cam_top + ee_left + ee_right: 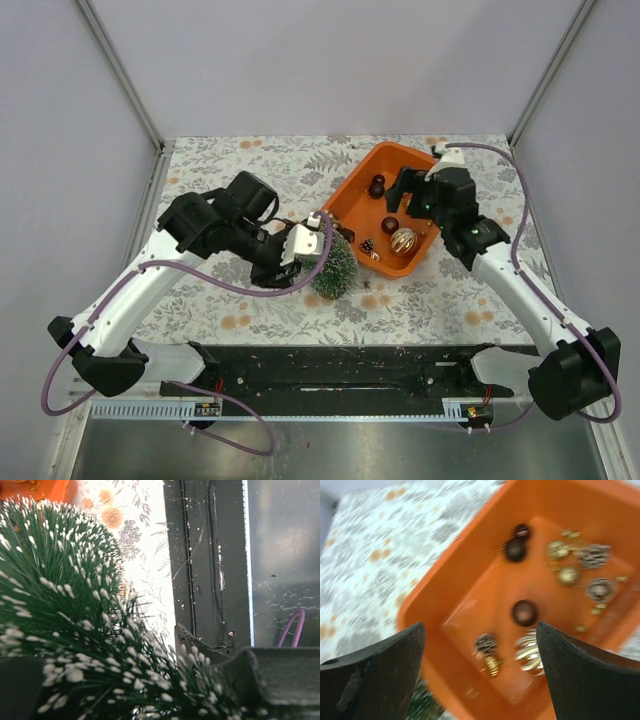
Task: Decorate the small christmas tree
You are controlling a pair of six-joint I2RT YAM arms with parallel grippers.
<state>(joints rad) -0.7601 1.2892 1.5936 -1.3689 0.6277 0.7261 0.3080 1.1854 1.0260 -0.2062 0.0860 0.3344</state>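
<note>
Tree [335,268] sits on the floral cloth [250,165] just beside the orange tub's [352,205] near-left corner, its frosted bristles clamped between the left gripper's [315,250] fingers. The right gripper [405,185] hangs over the tub, jaws spread and empty. Inside are dark brown baubles [377,185], a ribbed gold one [403,240], small pinecones [367,245] and gold bits.

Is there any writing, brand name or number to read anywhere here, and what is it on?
No text can be read.
The orange tub and the small christmas tree show no lettering.
The white strip at the near edge shows only fine tick marks, too small to show any numbers.
</note>
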